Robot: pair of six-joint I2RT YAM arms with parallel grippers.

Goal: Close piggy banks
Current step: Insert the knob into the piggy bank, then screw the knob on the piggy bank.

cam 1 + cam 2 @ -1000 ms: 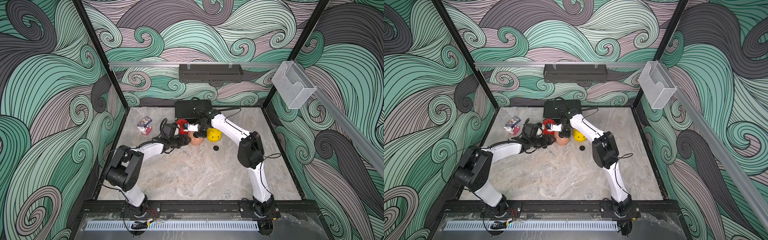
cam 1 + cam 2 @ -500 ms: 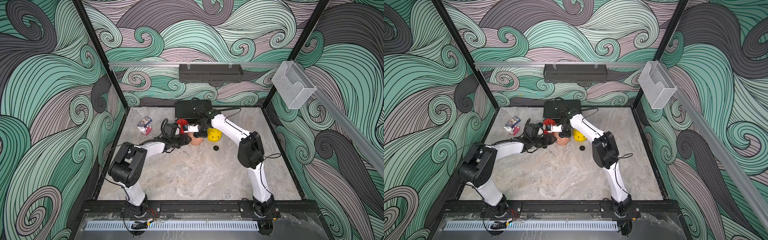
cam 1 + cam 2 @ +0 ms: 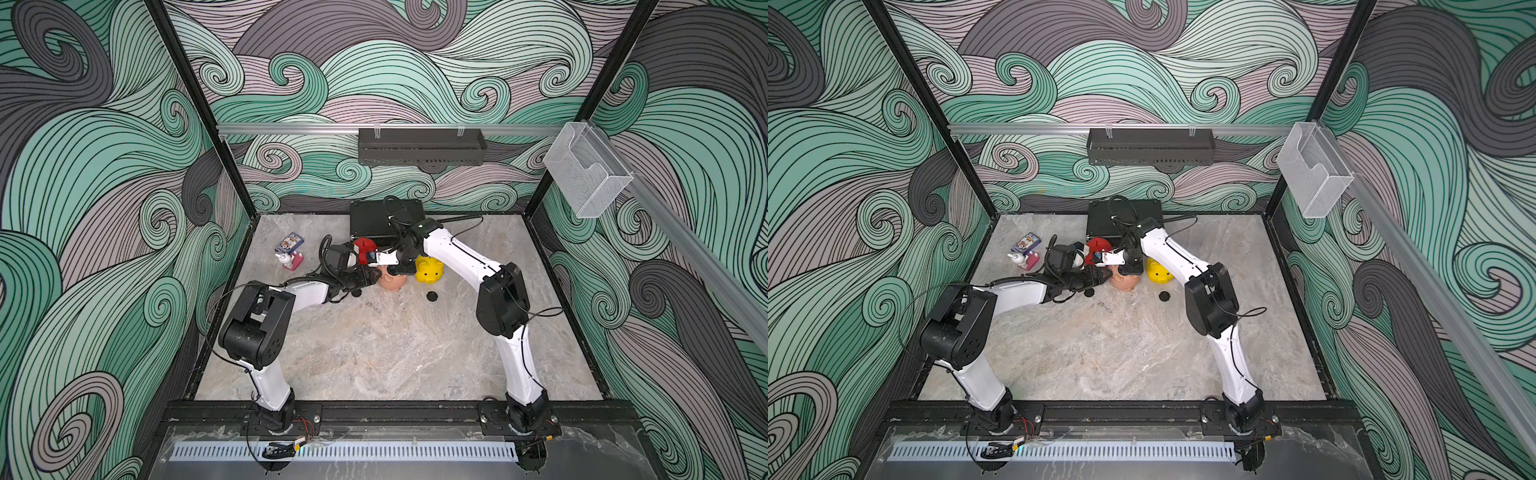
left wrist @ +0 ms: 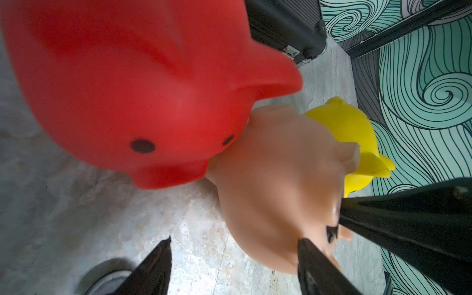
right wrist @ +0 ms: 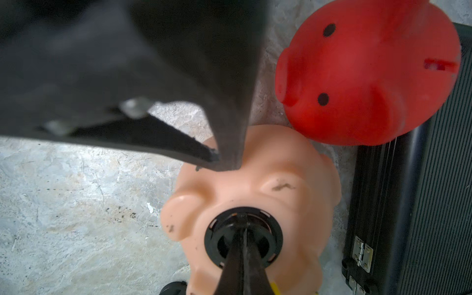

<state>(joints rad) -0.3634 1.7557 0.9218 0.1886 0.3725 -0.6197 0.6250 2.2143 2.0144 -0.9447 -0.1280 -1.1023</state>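
The fingers point(image 5: 233, 260) of your right gripper point(image 5: 242, 224) are pressed together, tips sunk in the black plug point(image 5: 270, 240). It sits in the belly hole of the peach-pink pig point(image 5: 255, 189), lower centre of the right wrist view. Your left gripper point(image 4: 233, 240) stands apart, holding nothing, one finger bracing that pig.

Step in hand, as judged: seating this plug. Next, press it home squarely.

The red pig point(image 3: 365, 245) and yellow pig point(image 3: 430, 270) flank it.
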